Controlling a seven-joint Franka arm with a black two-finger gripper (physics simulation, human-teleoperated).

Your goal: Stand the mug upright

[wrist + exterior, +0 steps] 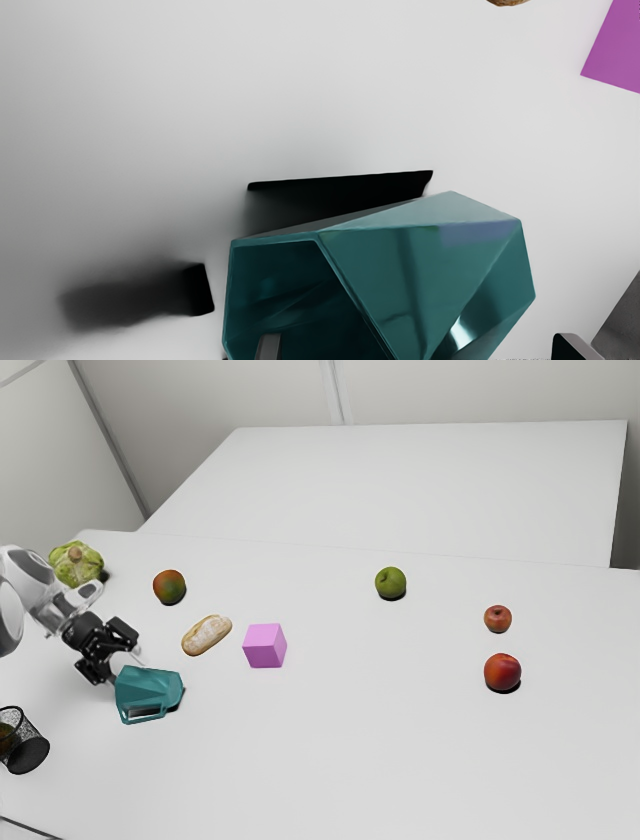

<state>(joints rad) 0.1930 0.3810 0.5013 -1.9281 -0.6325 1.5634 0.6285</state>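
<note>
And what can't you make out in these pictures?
Part of mug: wrist view, cut off by edge.
Part of pink block: same.
Contents of mesh holder: exterior view, veiled by mesh.
Rest of arm: exterior view, beyond left edge.

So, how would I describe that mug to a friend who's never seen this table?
On the white table, find the robot's black hand toward the exterior view's left. Beside it lies the mug, tipped on its side. Its teal colour and handle set it apart from the pink block and bread.
</note>
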